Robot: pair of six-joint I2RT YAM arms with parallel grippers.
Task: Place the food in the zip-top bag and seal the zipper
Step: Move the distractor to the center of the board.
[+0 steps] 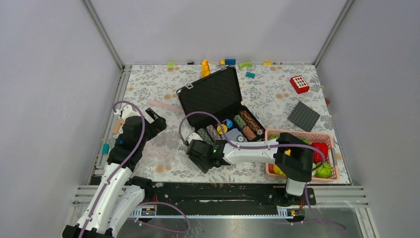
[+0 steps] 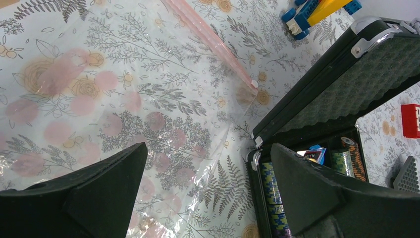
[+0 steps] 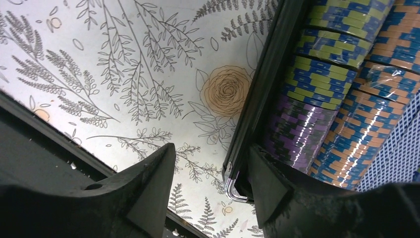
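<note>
At the near edge you have a black strip and a metal rail carrying both arm bases. Just beyond it, in the near right corner of the worktop, stands the pink basket. The food lies inside it in red, green and yellow pieces, partly hidden behind your right arm.

Your right gripper reaches left across the near half. Its fingers are spread with nothing clamped, and the near left corner of the black case sits in the gap. Whether a finger touches the case, you cannot tell.

The bag lies flat in the left half of the worktop, between the left edge and the case. It is clear with pink dots, and nothing lies inside it. Its zipper runs along the far side. Your left gripper hangs over the bag, fingers wide apart and holding nothing.

The case stands open at the centre, with poker chips stacked in its tray. A grey studded plate and a red block lie towards the right edge. Small coloured blocks line the far edge.

The cloth is white, printed with grey ferns and peach roses. Plain grey walls close three sides, with metal posts rising from the far corners.
</note>
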